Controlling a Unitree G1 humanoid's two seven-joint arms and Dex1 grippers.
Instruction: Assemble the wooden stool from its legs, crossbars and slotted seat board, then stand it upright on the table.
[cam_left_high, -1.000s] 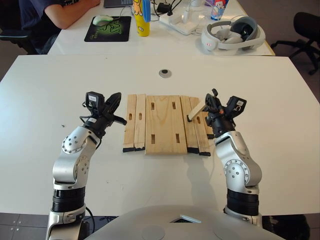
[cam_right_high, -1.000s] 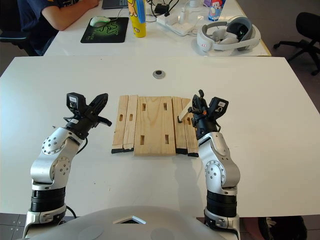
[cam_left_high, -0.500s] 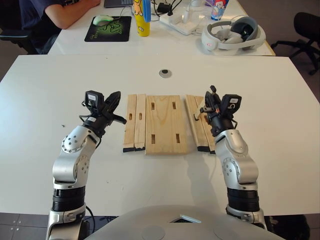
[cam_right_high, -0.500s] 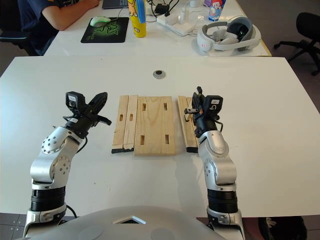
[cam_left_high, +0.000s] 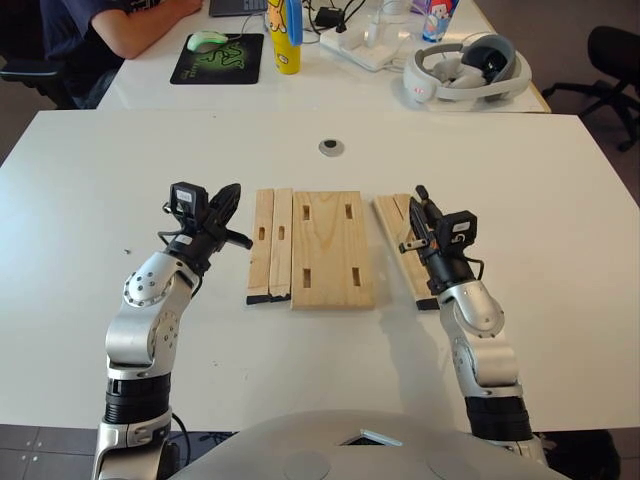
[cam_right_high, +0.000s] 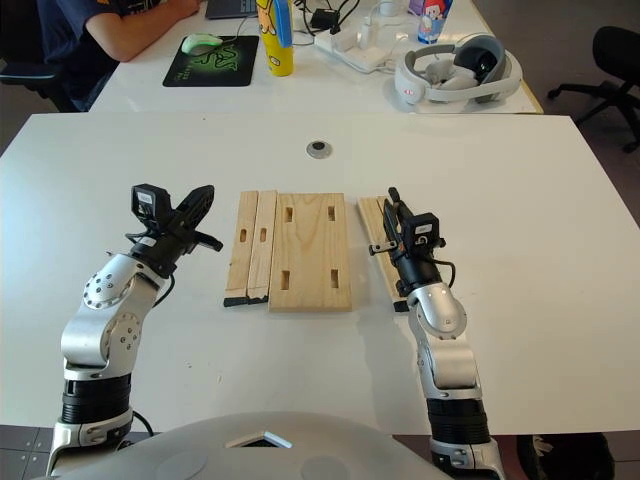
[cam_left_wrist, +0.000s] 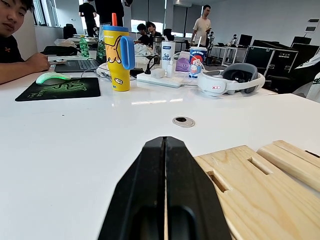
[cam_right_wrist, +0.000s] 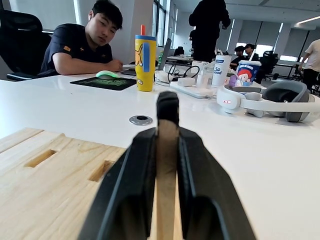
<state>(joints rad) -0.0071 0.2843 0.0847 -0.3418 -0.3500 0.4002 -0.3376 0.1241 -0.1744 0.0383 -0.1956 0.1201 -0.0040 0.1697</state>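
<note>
R gripper (cam_right_wrist: 167, 134) is clamped on a wooden leg piece (cam_right_wrist: 167, 170), one pad on each side, w/ its black end cap poking out past the tips. From the head cam the piece sits low, right over the other loose leg pieces (cam_left_high: 388, 215) under the gripper. Can't tell if it's clear of them or touching. L gripper (cam_left_high: 222, 208) has its fingers pressed together w/ nothing between them. It hangs just beside the two slotted pieces (cam_left_high: 272, 245), which lie against the seat board (cam_left_high: 332, 248). The board lies flat btw the two grippers, slots up.

Risks, as I judge them:
- The grip is across the piece, so the piece may pivot or slide out when I swing it toward a slot.
- Lifted at a skew, it could drag the pieces beneath and scatter them toward the board.
- Nothing pins the board (L gripper is free to do it), so pressing a leg into a slot prob shoves the board away.

Around: a cable grommet (cam_left_high: 330, 147) lies beyond the board, past both grippers, and is no obstacle. The headset (cam_left_high: 465, 70), yellow tumbler (cam_left_high: 285, 35) and mouse pad (cam_left_high: 215, 57) sit on the far table, well apart from both tools.
</note>
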